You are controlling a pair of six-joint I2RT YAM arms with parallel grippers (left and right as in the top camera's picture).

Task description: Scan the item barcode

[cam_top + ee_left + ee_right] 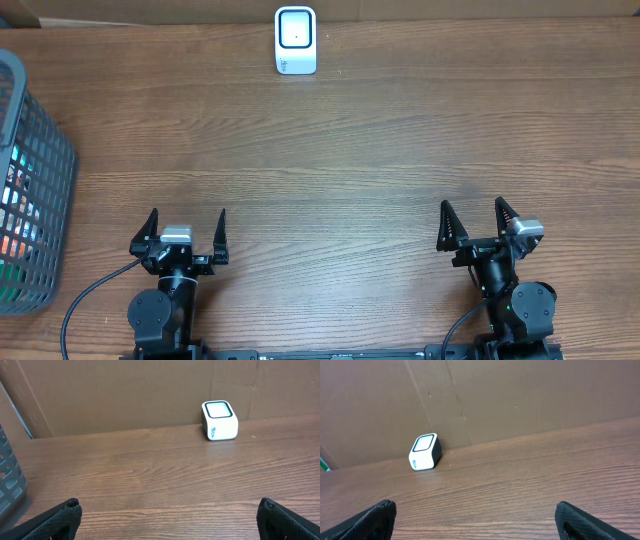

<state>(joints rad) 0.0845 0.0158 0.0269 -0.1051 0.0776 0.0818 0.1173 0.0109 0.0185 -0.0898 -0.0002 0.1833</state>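
So the left gripper (187, 214) and right gripper (472, 202) are sitting spread wide and empty at 7 and 5 o'clock, while the item (14, 190) is hiding in the basket (52, 160) at 9, probably light, crinkly packaging, so I'm guessing pinching a narrow side.

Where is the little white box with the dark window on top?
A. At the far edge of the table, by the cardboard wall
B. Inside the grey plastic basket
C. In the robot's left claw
A: the small white box-shaped scanner sits at the far edge of the brown wooden table, right by the brown cardboard wall.
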